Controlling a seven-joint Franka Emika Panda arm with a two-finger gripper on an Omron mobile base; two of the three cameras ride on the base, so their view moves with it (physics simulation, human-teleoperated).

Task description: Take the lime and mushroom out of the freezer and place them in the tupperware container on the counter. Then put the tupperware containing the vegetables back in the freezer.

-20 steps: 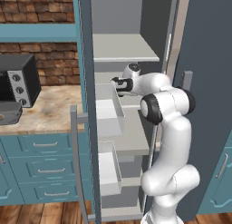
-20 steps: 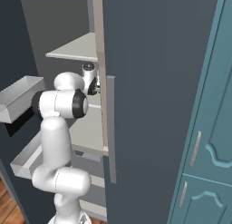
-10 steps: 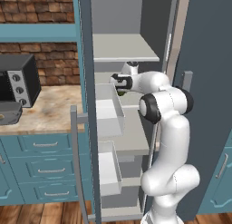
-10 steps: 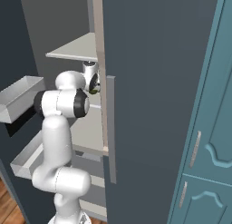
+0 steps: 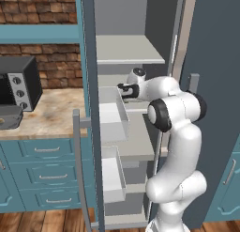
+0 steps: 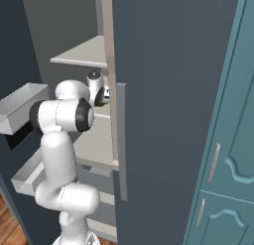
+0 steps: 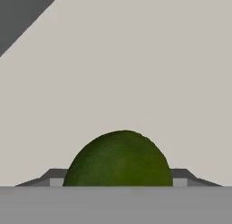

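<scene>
The lime (image 7: 118,158) — a smooth, round, dark green ball — sits against a pale grey surface inside the open freezer (image 5: 133,55), whose white bins are fixed to the inside of its open door.

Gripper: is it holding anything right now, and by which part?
The gripper has its fingers against opposite sides of the lime, closed across its middle.

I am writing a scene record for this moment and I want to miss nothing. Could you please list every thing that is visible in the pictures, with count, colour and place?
lime: one, dark green, between the finger tips over a pale grey surface
freezer: one, slate-blue door open, pale grey shelves
door bins: two, white, on the inside of the open door at the freezer's left side
counter: one, beige marbled, left of the freezer
toaster oven: one, black, on the counter
tupperware container: one, dark grey, on the counter's left edge
gripper: one, dark tips, closed on the lime
</scene>
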